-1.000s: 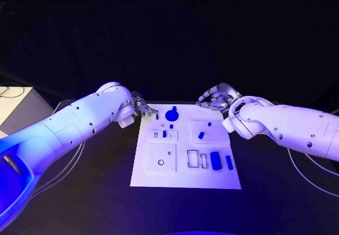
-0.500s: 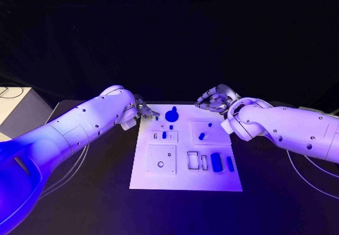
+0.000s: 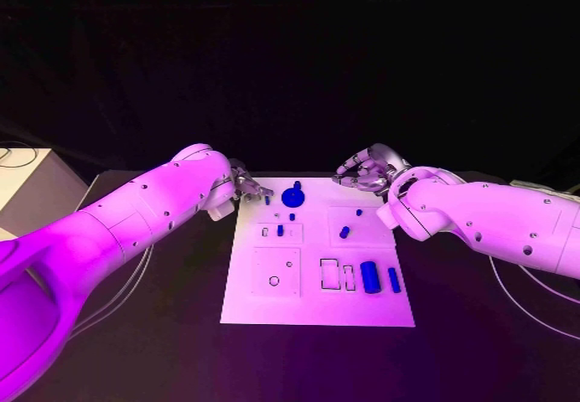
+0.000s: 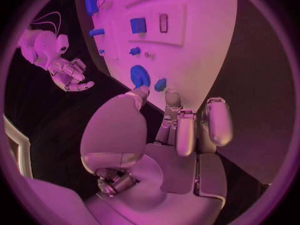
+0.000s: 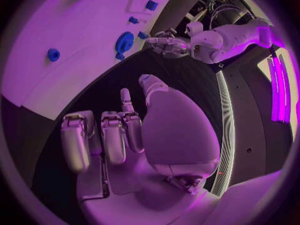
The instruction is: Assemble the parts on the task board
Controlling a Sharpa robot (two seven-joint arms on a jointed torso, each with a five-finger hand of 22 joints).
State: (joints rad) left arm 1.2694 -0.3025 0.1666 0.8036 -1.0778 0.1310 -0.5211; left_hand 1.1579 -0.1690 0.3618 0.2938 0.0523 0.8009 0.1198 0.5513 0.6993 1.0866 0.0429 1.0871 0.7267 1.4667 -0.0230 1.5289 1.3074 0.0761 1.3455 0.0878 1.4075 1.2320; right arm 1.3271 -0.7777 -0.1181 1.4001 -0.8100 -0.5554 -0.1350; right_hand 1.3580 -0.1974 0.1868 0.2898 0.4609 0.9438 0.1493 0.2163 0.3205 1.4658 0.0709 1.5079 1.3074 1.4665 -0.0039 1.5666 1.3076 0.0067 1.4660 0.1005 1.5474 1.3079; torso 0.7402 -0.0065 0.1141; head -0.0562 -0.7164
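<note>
The left hand (image 3: pixel 246 186) hovered empty, fingers loosely apart, at the board's (image 3: pixel 317 310) far corner, a round blue part (image 3: pixel 294 198) just beyond its fingertips. The right hand (image 3: pixel 365 175) hung likewise empty, fingers spread, off the opposite far corner.

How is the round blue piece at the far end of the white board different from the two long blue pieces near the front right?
The round blue piece is a wide disc; the two long pieces are narrow bars. The disc sits at the board's far edge between both hands; the bars lie side by side toward the near right of the task board. Neither is held.
</note>
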